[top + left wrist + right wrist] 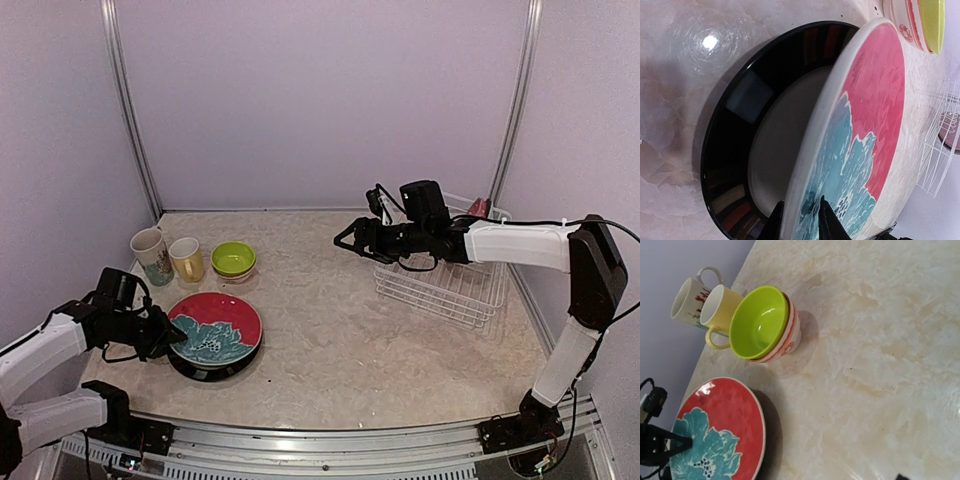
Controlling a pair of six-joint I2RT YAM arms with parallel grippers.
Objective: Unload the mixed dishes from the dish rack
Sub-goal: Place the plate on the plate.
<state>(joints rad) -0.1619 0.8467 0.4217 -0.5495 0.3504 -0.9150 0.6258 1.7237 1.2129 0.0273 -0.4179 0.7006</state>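
A robot test booth is shown. A marbled table point(340, 330) is enclosed by plain lilac panels point(330, 100) and metal posts point(130, 110). Two arms point(520, 243) are bolted to a rail point(330, 432).

So the dish rack point(450, 285) sits at the back right of the table point(340, 350), up against the right wall. One plate point(950, 132) stands in its far end.

Over at the back left there's a row. The patterned mug point(150, 255) is furthest left, the cup point(187, 259) is just beside it on the right, and right of that the small bowl point(233, 258) sits nested in the bigger bowl point(792, 335).

In front of that row, the flower plate point(215, 327) lies over the lower plate point(740, 100), tipped up on its left side. The left gripper point(178, 335) pinches that raised rim. The right gripper point(345, 240) hangs over mid-table, just left of the rack.
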